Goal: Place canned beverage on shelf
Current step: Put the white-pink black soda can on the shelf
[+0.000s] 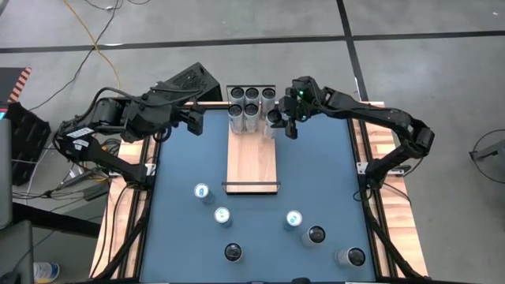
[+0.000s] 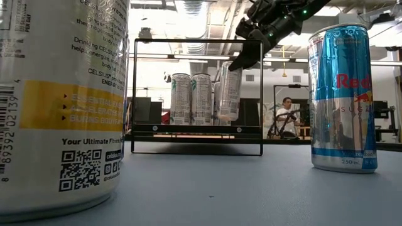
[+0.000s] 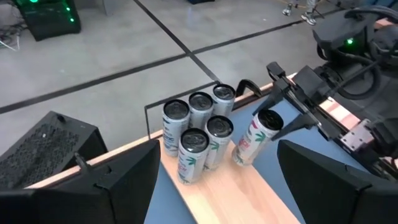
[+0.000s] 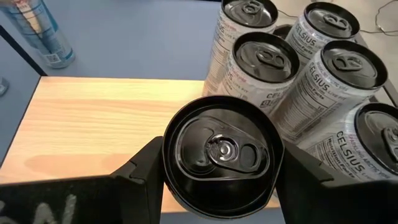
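Right end effector (image 4: pixel 217 163) clamped on a slim can (image 4: pixel 221 152), fingers on opposite sides of the upper body just under the rim. The can hangs tilted over the far end of the shelf (image 1: pixel 252 158), just beside the cluster of five cans (image 1: pixel 251 106) already standing there; whether its base touches the wood I can't tell.

Handling guess: rigid thin aluminium, smooth printed wall, so slippery and dent-prone if squeezed hard; probably full, so moderately heavy and top-tippy given the tall narrow shape. Best hold is where it is now, high on the cylinder wall, not the lid.

It needs to be upright before release; the neighbours sit close to the inner finger.

Left end effector (image 1: pixel 189 120) fingers spread wide, empty, waiting on the other side of the shelf. Loose cans (image 1: pixel 221 214) stand on the bench (image 1: pixel 316 158) well away toward the near edge.
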Motion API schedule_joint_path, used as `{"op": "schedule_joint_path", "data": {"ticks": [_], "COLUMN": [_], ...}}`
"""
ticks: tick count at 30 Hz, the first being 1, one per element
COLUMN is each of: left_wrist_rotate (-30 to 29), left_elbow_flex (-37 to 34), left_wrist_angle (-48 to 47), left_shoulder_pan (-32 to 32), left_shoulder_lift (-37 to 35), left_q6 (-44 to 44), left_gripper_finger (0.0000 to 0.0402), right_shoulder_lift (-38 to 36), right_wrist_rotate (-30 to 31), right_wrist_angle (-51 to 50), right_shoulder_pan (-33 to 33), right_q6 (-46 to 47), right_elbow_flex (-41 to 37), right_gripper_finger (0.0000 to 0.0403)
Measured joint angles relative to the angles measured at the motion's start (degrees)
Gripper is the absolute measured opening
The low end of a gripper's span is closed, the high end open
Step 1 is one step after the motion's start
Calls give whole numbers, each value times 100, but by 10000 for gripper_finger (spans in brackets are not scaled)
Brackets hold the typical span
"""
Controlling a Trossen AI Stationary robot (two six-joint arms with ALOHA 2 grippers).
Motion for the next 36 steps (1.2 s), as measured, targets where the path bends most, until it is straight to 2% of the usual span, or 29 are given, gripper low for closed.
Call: {"op": "schedule_joint_path", "data": {"ticks": [11,36], "left_wrist_rotate": [223,225], "left_elbow_flex": [0,0], "left_wrist_angle": [4,42], "left_shoulder_pan": [0,0], "left_shoulder_lift": [-1,0], "left_q6": [-202,-245], "left_gripper_finger": [309,309], "right_shoulder_lift": [0,-2], "right_wrist_rotate": [22,13], "right_wrist_angle": [0,221], "right_shoulder_pan": [-28,-184], "right_q6": [-74,-131], "right_elbow_flex": [0,-45], "right_gripper_finger": [218,223]}}
